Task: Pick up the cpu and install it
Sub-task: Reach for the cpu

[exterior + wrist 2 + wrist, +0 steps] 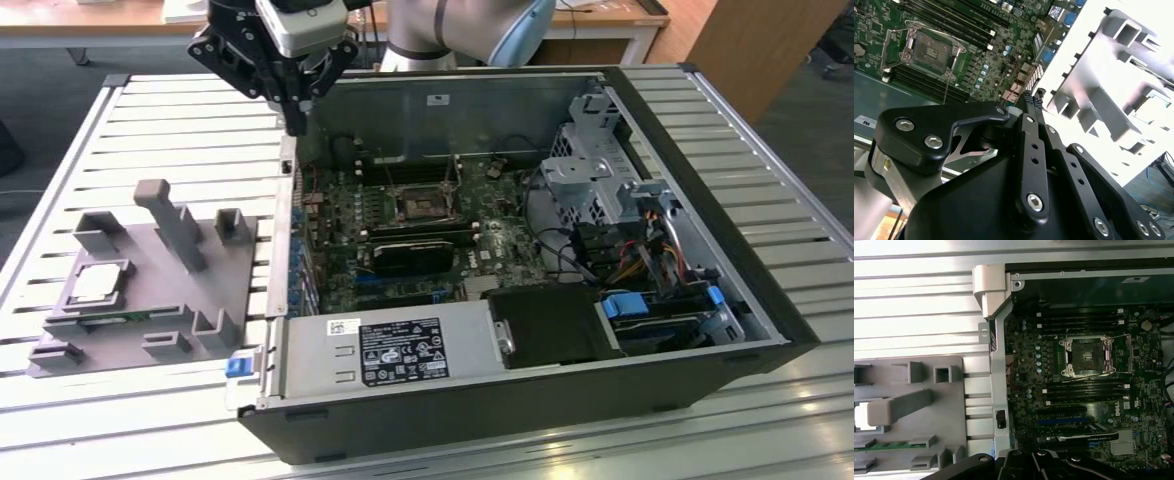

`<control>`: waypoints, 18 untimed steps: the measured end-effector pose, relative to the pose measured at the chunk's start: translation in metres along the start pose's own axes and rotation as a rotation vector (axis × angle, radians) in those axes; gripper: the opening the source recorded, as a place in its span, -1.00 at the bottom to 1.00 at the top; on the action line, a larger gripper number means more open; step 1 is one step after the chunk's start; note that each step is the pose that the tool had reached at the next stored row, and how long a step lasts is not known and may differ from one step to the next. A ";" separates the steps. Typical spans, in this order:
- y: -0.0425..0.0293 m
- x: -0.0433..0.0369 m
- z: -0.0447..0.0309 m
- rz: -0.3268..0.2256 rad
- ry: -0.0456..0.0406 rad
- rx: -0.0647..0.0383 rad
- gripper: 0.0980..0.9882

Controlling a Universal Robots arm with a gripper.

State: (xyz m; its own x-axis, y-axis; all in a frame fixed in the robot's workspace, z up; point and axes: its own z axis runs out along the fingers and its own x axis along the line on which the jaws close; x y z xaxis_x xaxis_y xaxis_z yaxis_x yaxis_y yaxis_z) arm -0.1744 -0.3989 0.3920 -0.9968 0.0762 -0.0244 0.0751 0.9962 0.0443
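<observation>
The cpu (100,283), a flat silver-grey square, lies in a pocket of the grey fixture (167,310) on the exterior view's left, outside the computer case. My gripper (296,118) hangs high over the case's left wall near its back corner, well away from the cpu. Its two thin black fingers (1027,117) lie side by side with nothing between them, so it is shut. The open motherboard socket (424,203) with its metal frame sits in the middle of the board; it also appears as the socket (929,50) and the socket (1088,356) in both wrist views.
The open black computer case (747,250) lies on a slatted metal table (80,150). Inside are memory slots, a black card (420,252), a power supply (387,350), a drive cage and cables. The fixture (914,405) carries upright posts and a green memory stick (884,444).
</observation>
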 end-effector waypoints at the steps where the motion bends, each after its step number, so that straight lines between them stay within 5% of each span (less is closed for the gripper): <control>1: 0.0000 0.0003 0.0000 0.000 -0.0001 0.000 -0.98; 18: -0.0004 0.0051 0.0002 0.000 0.0000 0.000 -0.98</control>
State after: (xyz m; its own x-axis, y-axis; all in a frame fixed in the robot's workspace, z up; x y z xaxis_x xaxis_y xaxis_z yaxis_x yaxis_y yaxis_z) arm -0.1795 -0.3989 0.3916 -0.9968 0.0762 -0.0244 0.0751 0.9962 0.0443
